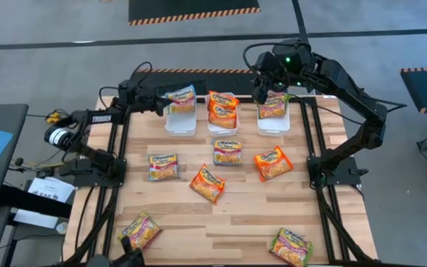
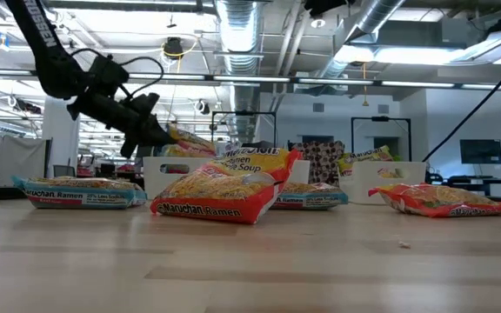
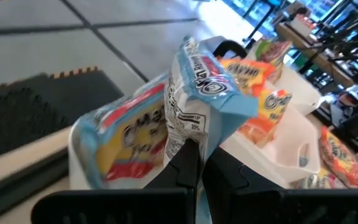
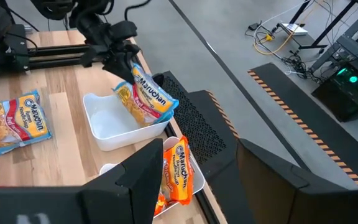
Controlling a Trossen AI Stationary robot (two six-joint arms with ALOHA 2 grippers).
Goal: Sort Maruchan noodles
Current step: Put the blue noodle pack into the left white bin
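Three white bins sit in a row at the upper middle of the high view; the left bin looks empty, and the left pincer hangs over it, clenched on a blue-accented packet that tilts above the bin, not yet dropped; the middle bin holds orange-red packets; the right bin holds a green-pink packet, with the right pincer above its left edge, jaws spread wide and grasping nothing. So sorting is under way but I judge it less than half done; six loose packets lie on the wooden surface: four in the centre of the frame, among them a blue one and an orange one, then one at the lower left and one at the lower right.
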